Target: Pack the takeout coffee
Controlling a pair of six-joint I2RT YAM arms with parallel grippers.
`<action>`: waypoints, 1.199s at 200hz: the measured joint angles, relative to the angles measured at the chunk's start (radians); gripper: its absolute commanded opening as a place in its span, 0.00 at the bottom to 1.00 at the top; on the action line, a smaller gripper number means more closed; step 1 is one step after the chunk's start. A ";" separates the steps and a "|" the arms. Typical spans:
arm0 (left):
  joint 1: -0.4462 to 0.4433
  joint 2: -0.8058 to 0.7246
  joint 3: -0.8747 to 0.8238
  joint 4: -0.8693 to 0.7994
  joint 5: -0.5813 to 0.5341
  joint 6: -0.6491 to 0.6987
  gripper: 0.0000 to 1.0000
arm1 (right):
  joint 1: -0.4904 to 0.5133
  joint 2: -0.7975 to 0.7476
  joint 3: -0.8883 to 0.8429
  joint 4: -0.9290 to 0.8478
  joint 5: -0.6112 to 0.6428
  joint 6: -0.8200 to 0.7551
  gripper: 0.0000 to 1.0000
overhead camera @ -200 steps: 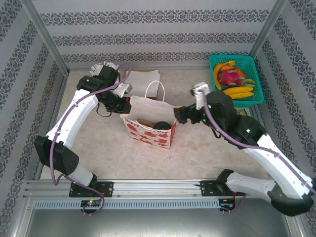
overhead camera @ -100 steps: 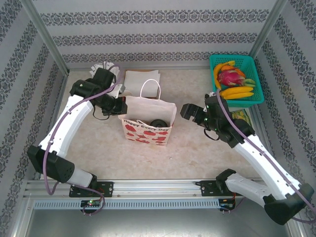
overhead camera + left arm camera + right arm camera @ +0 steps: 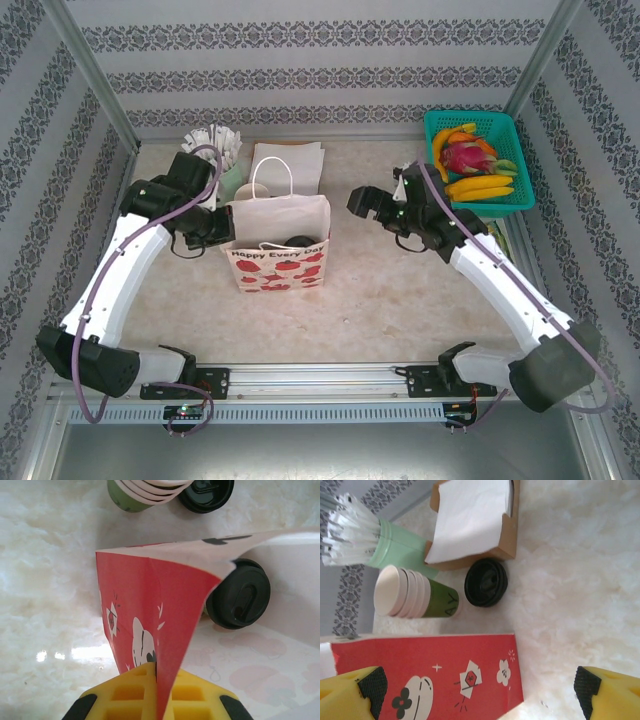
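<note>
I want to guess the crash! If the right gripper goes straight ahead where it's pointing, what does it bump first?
Most likely the red side of the paper bag, which lies right ahead of the open right gripper. Depth is hard to judge.

Wallpaper in grey and white patterned bands covers the three walls [image 3: 320, 60] around the work area. Slanted metal posts [image 3: 95, 80] rise at the back corners. The table [image 3: 400, 300] has a pale cream, marbled top with a bright patch of glare [image 3: 57, 655] on it. A metal rail [image 3: 320, 380] runs along its near edge, with a dull grey surface [image 3: 300, 450] below.
</note>
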 measured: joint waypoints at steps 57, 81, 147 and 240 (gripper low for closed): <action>-0.064 0.056 0.001 0.027 0.116 0.018 0.09 | -0.019 0.046 0.041 0.048 -0.078 -0.031 0.98; -0.103 0.106 0.016 0.031 0.142 0.033 0.12 | -0.027 0.020 0.045 0.040 -0.078 -0.056 0.98; -0.051 0.150 0.124 0.047 0.164 0.123 0.77 | -0.048 -0.080 0.054 0.016 -0.034 -0.124 0.98; 0.388 0.058 0.099 0.319 0.162 0.029 0.97 | -0.052 -0.080 0.065 0.026 0.089 -0.125 0.98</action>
